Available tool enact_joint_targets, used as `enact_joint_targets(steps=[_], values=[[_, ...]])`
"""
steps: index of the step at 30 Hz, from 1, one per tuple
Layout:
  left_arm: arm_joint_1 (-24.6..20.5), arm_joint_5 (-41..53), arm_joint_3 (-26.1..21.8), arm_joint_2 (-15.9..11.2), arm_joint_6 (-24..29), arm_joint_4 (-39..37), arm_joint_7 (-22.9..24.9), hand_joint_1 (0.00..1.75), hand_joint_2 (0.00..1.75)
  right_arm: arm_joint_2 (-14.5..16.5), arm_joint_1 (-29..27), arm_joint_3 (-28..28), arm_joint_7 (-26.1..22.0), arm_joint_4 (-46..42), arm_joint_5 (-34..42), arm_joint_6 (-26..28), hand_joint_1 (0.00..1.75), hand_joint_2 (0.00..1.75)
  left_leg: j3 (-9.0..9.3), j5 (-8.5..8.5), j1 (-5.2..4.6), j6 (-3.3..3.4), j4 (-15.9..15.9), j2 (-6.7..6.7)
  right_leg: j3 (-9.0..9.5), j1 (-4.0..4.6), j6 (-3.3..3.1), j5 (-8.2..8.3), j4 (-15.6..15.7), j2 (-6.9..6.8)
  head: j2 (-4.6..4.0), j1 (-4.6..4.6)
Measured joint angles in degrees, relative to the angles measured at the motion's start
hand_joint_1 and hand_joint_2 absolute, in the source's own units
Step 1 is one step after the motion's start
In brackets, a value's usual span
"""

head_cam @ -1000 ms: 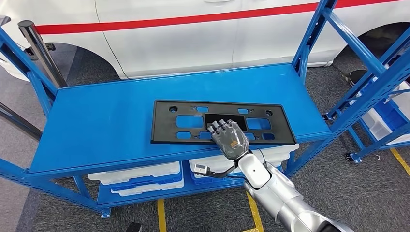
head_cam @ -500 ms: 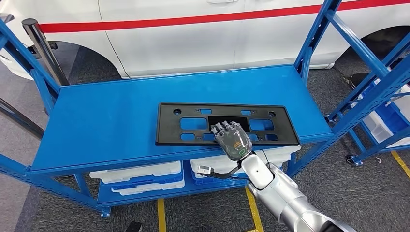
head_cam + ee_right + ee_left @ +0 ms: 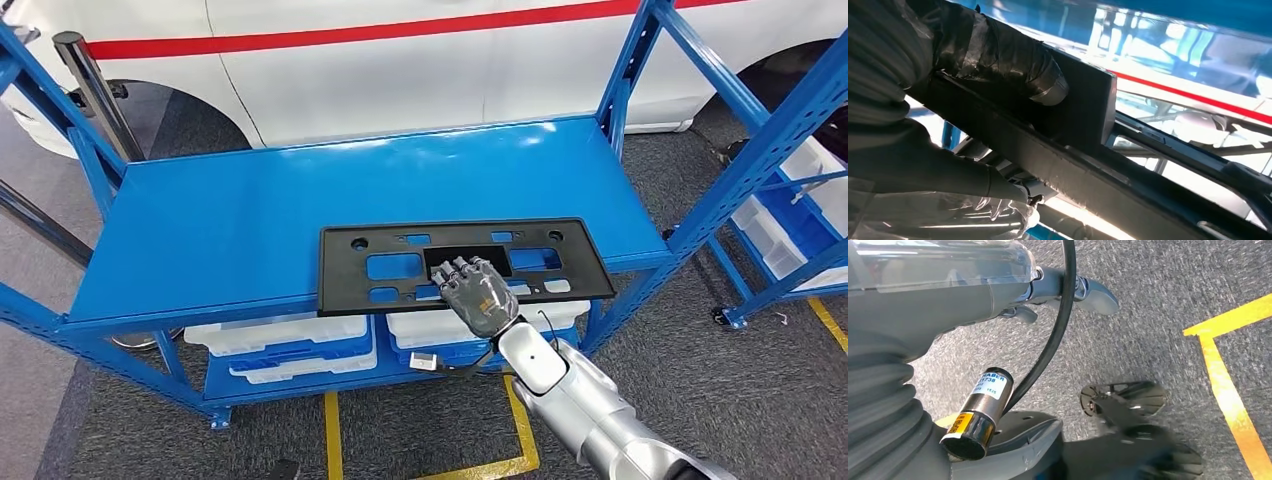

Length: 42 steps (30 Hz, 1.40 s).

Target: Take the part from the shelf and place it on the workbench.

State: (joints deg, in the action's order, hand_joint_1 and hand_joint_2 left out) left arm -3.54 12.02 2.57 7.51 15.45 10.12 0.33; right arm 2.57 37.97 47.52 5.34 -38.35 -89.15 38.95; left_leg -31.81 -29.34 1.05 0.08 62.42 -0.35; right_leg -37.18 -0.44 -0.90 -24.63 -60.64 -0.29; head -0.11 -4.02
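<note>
The part (image 3: pixel 462 264) — a flat black plate with cut-outs — overhangs the front edge of the blue shelf (image 3: pixel 250 230); the right hand (image 3: pixel 478 294) grips its near edge. Left hand's state — open and empty.

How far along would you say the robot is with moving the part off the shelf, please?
Early stage. Done: the right hand grips the near edge of the flat black plastic panel with rectangular cut-outs, its fingers on top. In hand: the panel overhangs the blue metal shelf front. Left: carrying it clear and setting it on the workbench.
</note>
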Motion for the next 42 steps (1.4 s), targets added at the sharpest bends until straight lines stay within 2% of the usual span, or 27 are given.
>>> enact_joint_targets(steps=[2, 4, 5, 7, 9, 10, 11, 12, 14, 16, 19, 20, 22, 24, 25, 26, 27, 29, 31, 32, 34, 35, 36, 39, 40, 41, 42], values=[[-0.1, 0.0, 0.0, 0.0, 0.0, 0.0, 0.0, 0.0, 1.75, 0.0, 0.0, -0.1, -0.1, -0.3, 0.0, 0.0, 1.75, 1.75, 1.69, -0.16, -0.41, 0.29, -3.1, -0.05, -0.2, -0.04, 0.72, 0.74, 0.1, -0.07, 0.0, -0.02], [-0.1, 0.0, 0.0, 0.0, 0.0, 0.0, 0.0, 0.0, 1.75, -0.1, -0.1, -0.2, -0.2, -0.4, 0.0, 0.0, 1.75, 1.75, 1.27, 0.81, -0.41, 0.67, -3.7, 0.04, -0.3, -0.17, 1.52, 1.3, 0.4, 0.0, 0.0, -0.03], [-0.1, 0.0, 0.1, 0.0, 0.0, 0.0, 0.0, 0.0, 1.75, -0.1, -0.1, -0.2, -0.3, -0.5, 0.0, 0.0, 1.75, 1.75, 1.01, 1.4, -0.29, 1.04, -4.1, 0.15, -0.57, -0.2, 1.86, 0.68, 0.0, 0.08, 0.0, -0.05], [-0.1, 0.3, 0.1, 0.0, 0.0, 0.0, 0.0, 0.0, 1.75, -0.2, -0.1, -0.6, -0.6, -0.6, -0.1, 0.0, 1.75, 1.75, 0.08, 2.65, -0.06, 1.82, -4.5, 0.39, -1.86, -0.26, 2.29, -3.26, -3.6, 0.23, 0.0, -0.08], [-0.2, 0.7, 0.1, 0.0, -0.1, 0.0, 0.1, 0.0, 1.75, -0.2, -0.5, -1.2, -1.4, -0.9, 0.1, 0.0, 1.75, 1.75, -1.44, 3.65, -0.2, 2.18, -4.3, 0.41, -3.69, -0.29, 2.55, -8.06, -10.5, 0.25, 0.0, -0.09], [-0.2, 0.8, 0.2, 0.0, -0.1, 0.0, 0.2, 0.0, 1.75, -0.2, -0.8, -1.6, -1.8, -1.0, 0.3, 0.0, 1.75, 1.75, -2.27, 4.12, -0.26, 2.18, -4.2, 0.4, -4.08, -0.3, 2.64, -9.08, -13.2, 0.25, 0.0, -0.09], [-0.1, 0.9, 0.3, 0.0, -0.1, 0.0, 0.2, 0.0, 1.75, -0.2, -1.2, -2.0, -2.4, -1.3, 0.6, 0.0, 1.75, 1.75, -3.1, 4.6, -0.3, 2.15, -4.0, 0.4, -3.71, -0.3, 2.66, -8.89, -14.4, 0.25, 0.0, -0.09], [-0.1, 1.0, 0.3, 0.0, -0.1, 0.0, 0.3, 0.0, 1.75, -0.2, -1.5, -2.6, -2.8, -1.6, 0.8, 0.0, 1.75, 1.75, -3.88, 5.04, -0.33, 2.08, -3.7, 0.37, -2.39, -0.3, 2.61, -7.66, -13.5, 0.25, 0.0, -0.09], [-0.1, 1.2, 0.4, 0.0, -0.1, 0.0, 0.4, 0.0, 1.75, -0.2, -1.9, -3.9, -3.4, -2.5, 0.9, 0.0, 1.75, 1.75, -5.23, 5.89, -0.39, 1.79, -3.4, 0.3, 2.64, -0.25, 2.2, -5.37, -6.9, 0.33, 0.0, -0.08], [-0.1, 1.6, 0.5, 0.0, -0.1, 0.0, 0.4, 0.0, 1.75, -0.1, -2.1, -5.4, -3.5, -3.4, 0.7, 0.0, 1.75, 1.75, -5.98, 6.78, -0.49, 1.24, -3.2, 0.24, 6.71, 0.05, 1.6, -5.29, -0.3, 0.53, 0.0, -0.05], [0.0, 1.8, 0.6, 0.0, 0.0, 0.0, 0.5, 0.0, 1.75, -0.1, -2.3, -6.7, -2.9, -4.2, 0.1, 0.0, 1.75, 1.75, -6.33, 8.15, -0.45, 0.21, -3.7, 0.16, 7.01, 0.29, 0.57, -4.75, 1.9, 0.54, 0.0, -0.08], [0.0, 1.9, 0.6, 0.0, 0.0, 0.0, 0.6, 0.0, 1.75, -0.1, -2.4, -6.8, -2.6, -4.4, -0.2, 0.0, 1.75, 1.75, -6.68, 7.63, -0.41, -0.08, -3.5, 0.12, 6.62, 0.15, 0.06, -4.12, 2.2, 0.43, 0.0, -0.07], [0.2, 1.9, 0.7, 0.0, 0.0, 0.0, 0.7, 0.0, 1.75, -0.1, -2.5, -6.9, -2.1, -4.8, -0.4, 0.0, 1.75, 1.75, -7.96, 3.5, -0.34, -0.55, -0.2, 0.08, 5.39, -0.24, -0.9, -2.56, 2.6, 0.2, 0.0, 0.04], [0.2, 1.9, 0.7, 0.0, 0.0, 0.0, 0.7, 0.0, 1.75, -0.1, -2.6, -6.8, -1.2, -5.0, -0.5, 0.0, 1.75, 1.75, -9.6, -2.13, -0.26, -1.0, 6.7, 0.1, 3.73, -0.19, -1.21, -1.21, 2.5, 0.07, 0.0, 0.16], [0.1, 1.9, 0.7, 0.0, -0.1, 0.0, 0.7, 0.0, 1.75, -0.2, -2.6, -6.7, -0.4, -5.0, -0.5, 0.0, 1.75, 1.75, -9.99, -3.48, -0.22, -1.21, 10.0, 0.11, 2.82, -0.19, -1.17, -0.58, 2.4, -0.02, 0.0, 0.16], [0.1, 2.0, 0.8, 0.0, -0.1, 0.0, 0.7, 0.0, 1.75, -0.3, -2.6, -6.5, 0.6, -5.0, -0.5, 0.0, 1.75, 1.75, -9.73, -3.44, -0.18, -1.37, 12.0, 0.12, 1.87, -0.2, -1.09, 0.01, 2.3, -0.13, 0.0, 0.16], [0.1, 2.1, 0.8, 0.0, -0.1, 0.0, 0.8, 0.0, 1.75, -0.4, -2.6, -6.3, 1.4, -5.0, -0.5, 0.0, 1.75, 1.75, -8.55, -2.24, -0.12, -1.45, 12.1, 0.13, 0.93, -0.22, -0.97, 0.55, 2.0, -0.21, 0.0, 0.16], [0.0, 2.3, 0.8, 0.0, -0.1, 0.0, 0.8, 0.0, 1.75, -0.6, -2.4, -5.9, 2.1, -5.0, -0.5, 0.0, 1.75, 1.75, -3.5, 0.35, 0.01, -1.38, 6.8, 0.14, -0.79, -0.25, -0.56, 1.52, 1.4, -0.3, 0.0, 0.17], [-0.2, 2.5, 0.8, 0.0, -0.1, 0.0, 0.8, 0.0, 1.75, -0.9, -2.2, -5.6, 2.1, -5.2, -0.5, 0.0, 1.75, 1.75, 1.98, -0.13, -0.15, -1.02, -0.9, 0.09, -1.96, -0.16, 0.04, 2.38, 0.8, -0.35, 0.0, 0.16], [-0.3, 2.6, 0.8, 0.0, -0.1, 0.0, 0.8, 0.0, 1.75, -0.9, -2.0, -5.5, 1.9, -5.2, -0.5, 0.0, 1.75, 1.75, 3.31, -0.85, -0.31, -0.77, -3.3, 0.04, -2.25, -0.13, 0.38, 2.87, 0.7, -0.38, 0.0, 0.15], [-0.4, 2.6, 0.8, 0.0, -0.2, 0.0, 0.9, 0.0, 1.75, -1.1, -1.8, -5.5, 1.4, -5.4, -0.5, 0.0, 1.75, 1.75, 3.25, -0.74, -0.43, -0.05, -4.5, 0.02, -2.49, -0.12, 1.12, 3.95, 1.0, -0.38, 0.0, 0.1], [-0.4, 2.6, 0.8, 0.0, -0.2, 0.0, 1.0, 0.0, 1.75, -1.1, -1.8, -5.5, 1.1, -5.4, -0.5, 0.0, 1.75, 1.75, 2.82, -0.12, -0.35, 0.37, -4.7, 0.13, -2.73, -0.19, 1.46, 3.75, 1.0, -0.27, 0.0, 0.12], [-0.4, 2.6, 0.8, 0.0, -0.2, 0.0, 1.0, 0.0, 1.75, -1.2, -1.8, -5.5, 0.9, -5.4, -0.5, 0.0, 1.75, 1.75, 2.31, 0.6, -0.23, 0.92, -4.8, 0.26, -3.15, -0.23, 1.76, 2.44, 0.2, -0.14, 0.0, 0.08], [-0.4, 2.8, 0.8, 0.0, -0.1, 0.0, 1.3, 0.0, 1.75, -1.5, -2.2, -5.5, 0.3, -5.4, -0.5, 0.0, 1.75, 1.75, 0.0, 2.8, -0.16, 1.93, -4.8, 0.47, -5.38, -0.37, 2.37, -5.86, -8.4, 0.08, 0.0, -0.01], [-0.3, 2.9, 0.8, 0.0, 0.0, 0.0, 1.4, 0.0, 1.75, -1.6, -2.5, -5.5, 0.3, -5.4, -0.5, 0.0, 1.75, 1.75, -0.87, 3.43, -0.21, 1.96, -4.7, 0.47, -5.92, -0.37, 2.52, -7.57, -12.0, 0.09, 0.0, 0.0], [-0.2, 2.9, 0.8, 0.0, 0.0, 0.0, 1.6, 0.0, 1.75, -1.7, -2.9, -5.5, 0.4, -5.5, -0.5, 0.0, 1.75, 1.75, -1.76, 4.01, -0.24, 1.92, -4.5, 0.47, -5.86, -0.37, 2.59, -7.86, -14.4, 0.1, 0.0, -0.01], [-0.1, 2.9, 0.8, 0.0, 0.1, 0.0, 1.7, 0.0, 1.75, -1.8, -3.4, -5.5, 0.4, -5.5, -0.5, 0.0, 1.75, 1.75, -2.68, 4.53, -0.27, 1.84, -4.3, 0.47, -4.93, -0.37, 2.58, -6.99, -15.0, 0.1, 0.0, 0.0]])
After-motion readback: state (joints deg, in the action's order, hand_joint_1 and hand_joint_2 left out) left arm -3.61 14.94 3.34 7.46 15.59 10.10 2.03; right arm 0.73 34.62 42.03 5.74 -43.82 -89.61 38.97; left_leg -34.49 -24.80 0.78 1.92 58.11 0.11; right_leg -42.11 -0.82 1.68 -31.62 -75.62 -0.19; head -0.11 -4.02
